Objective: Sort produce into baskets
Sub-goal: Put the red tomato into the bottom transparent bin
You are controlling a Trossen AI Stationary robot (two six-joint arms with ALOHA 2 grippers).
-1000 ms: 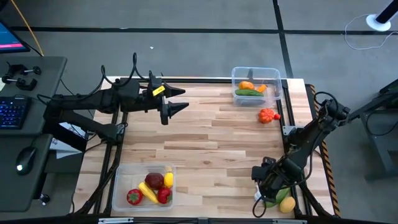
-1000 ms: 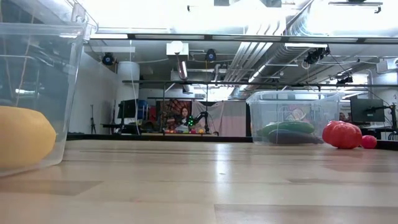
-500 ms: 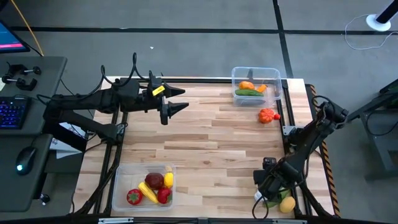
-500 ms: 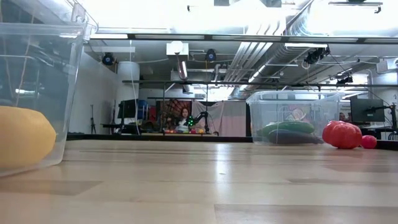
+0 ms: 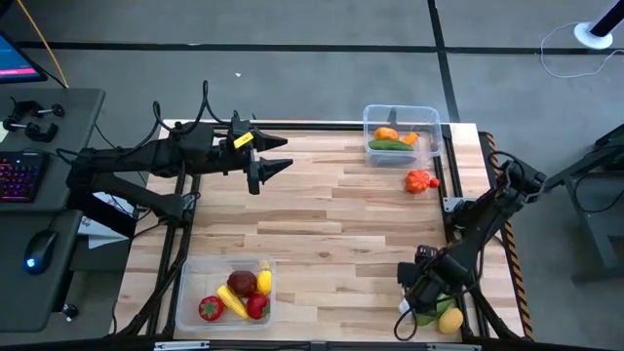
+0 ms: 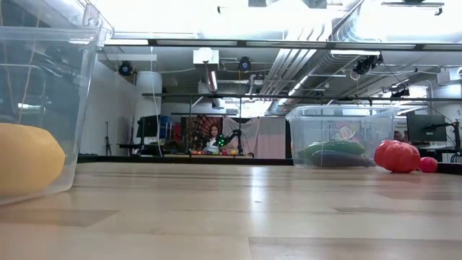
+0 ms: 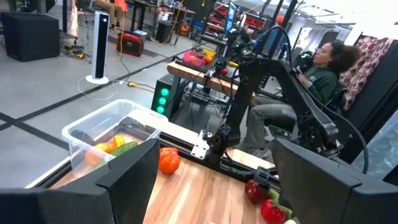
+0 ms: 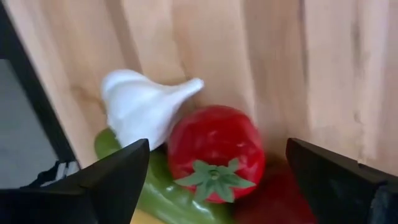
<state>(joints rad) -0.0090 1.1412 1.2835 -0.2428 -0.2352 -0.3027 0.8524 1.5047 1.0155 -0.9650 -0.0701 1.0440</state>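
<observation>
My right gripper points down over a small pile of produce at the table's near right corner. It is open, with one finger on either side of a red tomato and touching nothing. A white garlic and a green piece lie against the tomato, and a yellow lemon lies beside them. My left gripper hangs open above the table's far left part. One clear basket stands at the far right with orange and green pieces in it. The other basket stands at the near left with red, yellow and dark purple pieces.
A red-orange piece lies on the wood near the far right basket, with a small red piece beside it. The middle of the table is bare wood. A desk with a keyboard and mouse stands left of the table. A seated person shows beyond the table's right side.
My right gripper has tipped a little further toward straight down over the pile at the near right corner. The produce and baskets have kept their places.
</observation>
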